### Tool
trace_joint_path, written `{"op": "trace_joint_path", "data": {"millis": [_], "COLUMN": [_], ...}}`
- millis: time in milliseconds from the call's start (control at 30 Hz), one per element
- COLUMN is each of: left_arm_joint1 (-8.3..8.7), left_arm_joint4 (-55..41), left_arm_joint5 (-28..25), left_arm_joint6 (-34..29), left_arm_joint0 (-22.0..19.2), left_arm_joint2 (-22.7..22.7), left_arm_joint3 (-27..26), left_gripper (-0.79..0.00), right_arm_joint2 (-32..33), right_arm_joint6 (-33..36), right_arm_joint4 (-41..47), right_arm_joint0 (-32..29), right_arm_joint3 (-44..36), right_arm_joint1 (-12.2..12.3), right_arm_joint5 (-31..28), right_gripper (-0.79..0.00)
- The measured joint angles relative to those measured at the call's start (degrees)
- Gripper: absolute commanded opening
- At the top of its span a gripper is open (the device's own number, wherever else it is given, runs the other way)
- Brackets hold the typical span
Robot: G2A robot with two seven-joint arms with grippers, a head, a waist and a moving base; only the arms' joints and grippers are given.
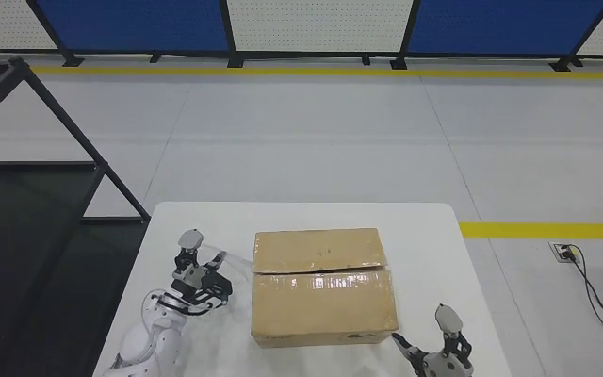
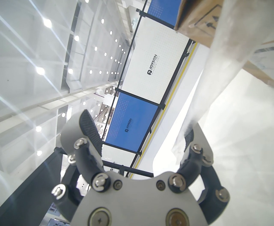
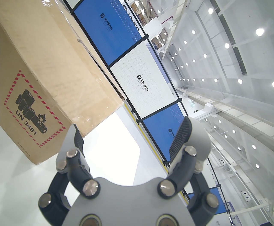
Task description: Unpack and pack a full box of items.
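Note:
A closed cardboard box (image 1: 323, 297) sits in the middle of the white table (image 1: 429, 236), with clear tape along its top seam. My left gripper (image 1: 203, 260) stands just off the box's left side. In the left wrist view this gripper (image 2: 139, 132) is open, and a strip of clear tape (image 2: 216, 77) runs from one fingertip (image 2: 188, 137) up to the box corner (image 2: 192, 19). My right gripper (image 1: 429, 332) is by the box's near right corner. Seen from its wrist, that gripper (image 3: 130, 137) is open and holds nothing, with the box's labelled side (image 3: 42, 89) close beside it.
The table has bare strips to the left and right of the box. A black metal frame (image 1: 85, 160) stands off the table's left side. Blue and white partition panels (image 1: 320, 24) line the far end of the floor.

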Motion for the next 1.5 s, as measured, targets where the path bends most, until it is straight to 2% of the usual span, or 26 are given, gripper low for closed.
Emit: {"op": "trace_joint_path", "data": {"millis": [167, 367, 700, 900, 1133, 1500], "left_arm_joint1": [0.16, 0.29, -0.14, -0.63, -1.13, -1.90], "left_arm_joint4": [0.2, 2.5, 7.8, 11.6, 12.7, 11.5], "left_arm_joint5": [2.2, 6.5, 14.7, 17.1, 15.7, 12.5], "left_arm_joint6": [-1.6, -5.3, -14.7, -19.9, -22.6, -22.0], "left_arm_joint0": [2.6, 7.7, 15.9, 19.7, 20.9, 20.2], "left_arm_joint2": [-1.3, -2.8, -4.3, -4.2, -3.8, -2.2], "left_arm_joint3": [-3.2, -8.3, -16.1, -19.2, -18.6, -14.4], "left_gripper": [0.000, 0.000, 0.000, 0.000, 0.000, 0.000], "right_arm_joint2": [-0.2, 0.0, -0.5, -1.0, -1.3, -1.2], "right_arm_joint6": [-0.1, -0.4, -0.6, -0.7, -0.7, -1.2], "right_arm_joint4": [-0.2, 0.2, 0.1, -0.3, -1.0, -1.1], "right_arm_joint0": [0.6, 1.0, 2.5, 3.6, 4.1, 4.1], "right_arm_joint3": [0.2, 0.4, 0.7, 0.9, 0.6, 0.9], "right_arm_joint1": [0.0, 0.0, 0.0, -0.1, 0.0, 0.0], "right_arm_joint5": [-0.4, -0.6, -1.8, -2.5, -3.1, -3.2], "right_gripper": [0.000, 0.000, 0.000, 0.000, 0.000, 0.000]}}
